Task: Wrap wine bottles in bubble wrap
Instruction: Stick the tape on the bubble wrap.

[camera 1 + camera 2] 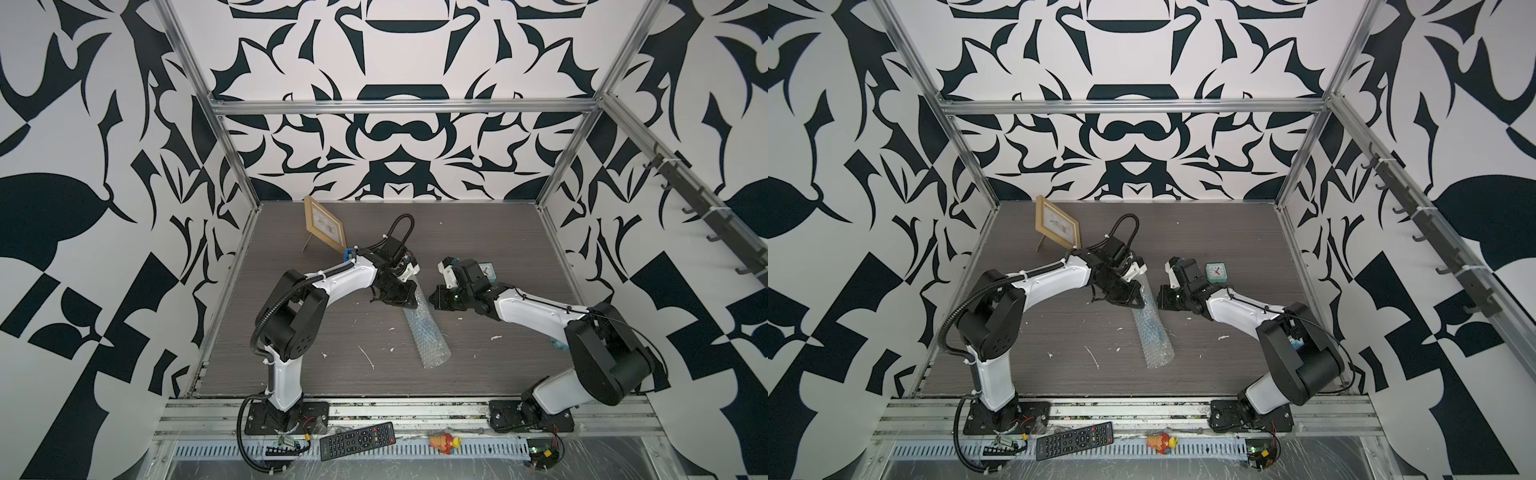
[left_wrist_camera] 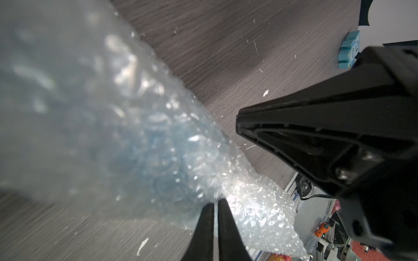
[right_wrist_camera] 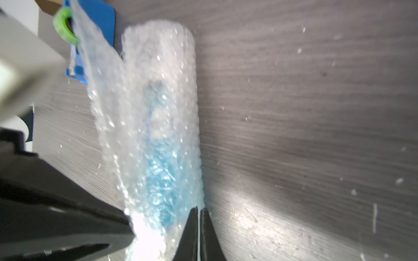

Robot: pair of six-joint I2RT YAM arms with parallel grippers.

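The bubble wrap (image 1: 427, 328) (image 1: 1152, 330) lies rolled into a long tube on the dark table, running from the middle toward the front. Through it the wine bottle shows as a blue blur (image 3: 159, 162) (image 2: 144, 144); its cap and label are not clear. My left gripper (image 1: 409, 302) (image 1: 1136, 301) sits at the tube's far end, its jaws shut on a fold of wrap (image 2: 216, 202). On the tube's right side at that same end, my right gripper (image 1: 435, 297) (image 1: 1160, 297) is shut, just clear of the wrap's edge (image 3: 198, 209).
A wooden picture frame (image 1: 326, 226) leans at the back left. A small teal clock (image 1: 1216, 272) stands behind the right wrist. A blue tape dispenser (image 3: 95, 34) lies left of the tube's far end. Remote (image 1: 357, 440) and toy (image 1: 446, 441) rest on the front rail.
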